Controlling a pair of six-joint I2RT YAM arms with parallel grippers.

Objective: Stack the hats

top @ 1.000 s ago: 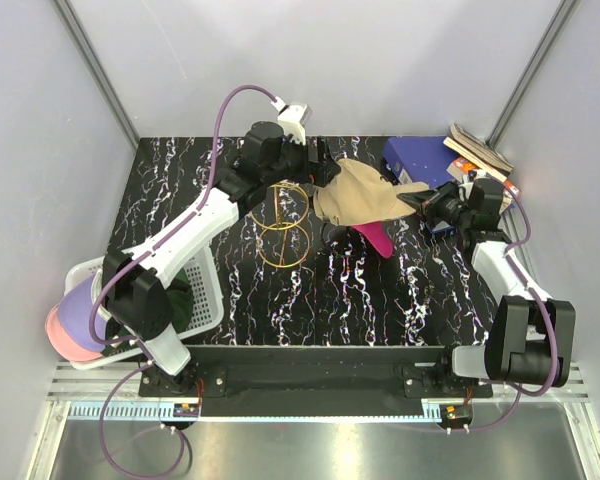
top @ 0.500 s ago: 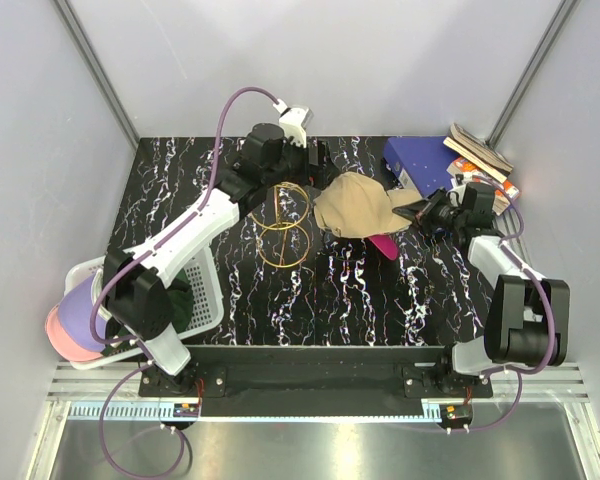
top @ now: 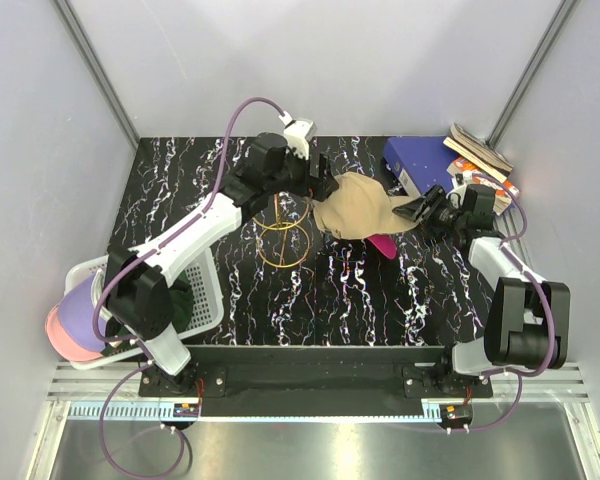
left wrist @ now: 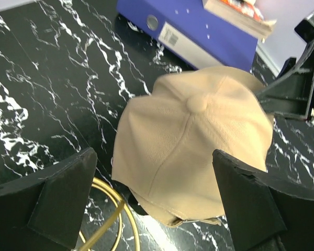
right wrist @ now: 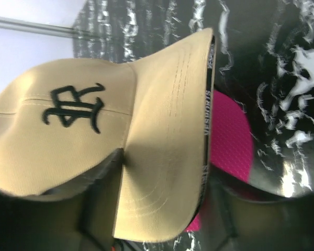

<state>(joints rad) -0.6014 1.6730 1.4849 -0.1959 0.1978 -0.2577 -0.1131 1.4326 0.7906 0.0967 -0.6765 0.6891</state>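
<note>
Tan cap (top: 358, 205) rests on magenta cap (top: 382, 243) near the table's (top: 230, 290) far edge, right of centre. Left pincer (left wrist: 153, 172) hovers above it, spread wide, empty. Right pincer (top: 417, 212) straddles its brim (right wrist: 162, 157); whether it pinches, I cannot tell.

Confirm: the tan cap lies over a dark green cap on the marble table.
Not dark green. Under the tan cap lies a magenta cap, seen beneath the brim in the right wrist view. Both are on the marble table.
</note>
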